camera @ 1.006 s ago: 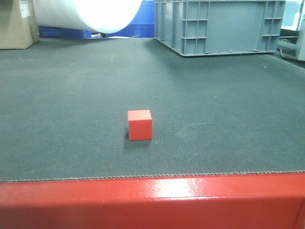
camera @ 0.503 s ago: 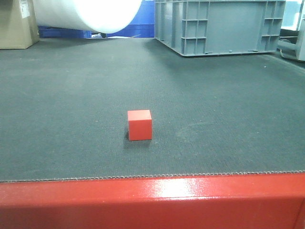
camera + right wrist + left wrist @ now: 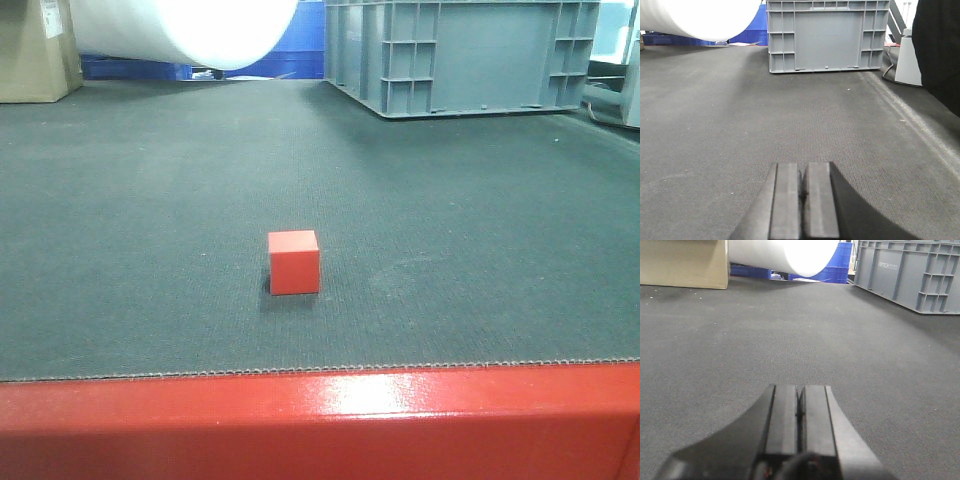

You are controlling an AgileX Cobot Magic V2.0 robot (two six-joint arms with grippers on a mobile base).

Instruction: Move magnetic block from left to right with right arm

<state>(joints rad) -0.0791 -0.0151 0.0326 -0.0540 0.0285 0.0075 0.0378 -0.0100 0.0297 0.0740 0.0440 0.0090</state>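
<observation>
The magnetic block (image 3: 294, 262), a small red cube, rests on the dark mat near the front edge in the front view, slightly left of centre. Neither arm shows in that view. In the left wrist view my left gripper (image 3: 800, 388) is held level, well above bare mat, jaws pressed together with nothing between them. My right gripper (image 3: 801, 165) is likewise shut and empty over bare mat in the right wrist view. The block appears in neither wrist view.
A grey crate (image 3: 462, 55) stands at the back right, also seen as the grey crate (image 3: 826, 35) ahead of the right gripper. A white roll (image 3: 185, 30) and a cardboard box (image 3: 35, 50) sit at the back left. A red rim (image 3: 320, 420) borders the front.
</observation>
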